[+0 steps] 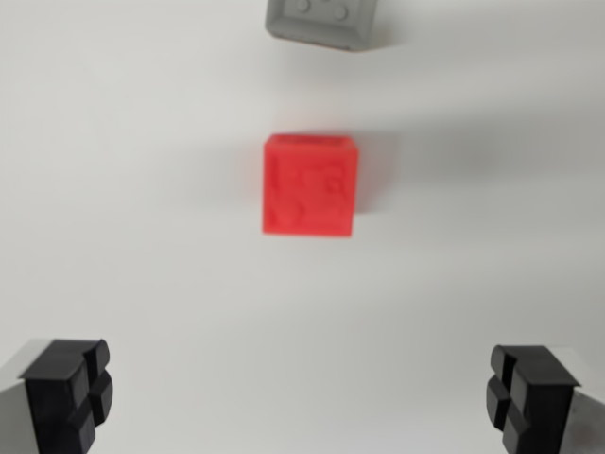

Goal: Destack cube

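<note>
Your gripper [301, 397] sits at the bottom of the wrist view with its jaws spread wide and nothing between them. You see one black fingertip pad [68, 390] low at the wrist view's left and the other [527, 392] low at the wrist view's right, each backed by a light grey finger body that runs off the frame corner. Bare surface fills the whole gap between the two pads.

Moving outward, the red cube [310, 185] rests on the table [142, 236] ahead of the gripper, roughly centred between the fingers and well apart from both. Its top face carries faint raised studs; the picture is soft, so you cannot count them. It sits flat, edges close to square with the frame.

Farther out, at the top edge, a grey cube [323, 23] lies on the same surface, cut off by the frame so only its lower part shows. It stands apart from the red cube, with clear white table between them. The two blocks are side by side, not stacked.

The surface is plain matte white, unmarked, with soft grey shadows thrown to the wrist view's right of each block. You see no walls or room beyond the tabletop.
</note>
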Tool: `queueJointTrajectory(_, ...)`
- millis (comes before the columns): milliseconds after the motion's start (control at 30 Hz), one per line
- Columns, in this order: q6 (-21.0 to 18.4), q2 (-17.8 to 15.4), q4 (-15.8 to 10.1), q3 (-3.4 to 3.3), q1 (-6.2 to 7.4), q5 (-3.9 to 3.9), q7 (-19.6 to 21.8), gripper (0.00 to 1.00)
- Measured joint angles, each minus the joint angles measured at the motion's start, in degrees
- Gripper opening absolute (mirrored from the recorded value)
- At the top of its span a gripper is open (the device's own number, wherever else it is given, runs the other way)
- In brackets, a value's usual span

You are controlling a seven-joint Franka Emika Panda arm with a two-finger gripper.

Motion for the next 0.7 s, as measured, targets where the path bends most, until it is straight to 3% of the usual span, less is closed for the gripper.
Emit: queueJointTrajectory(700, -11.62, -6.49, 5.07, -0.28, 0.0, 0.21, -0.3, 1.0)
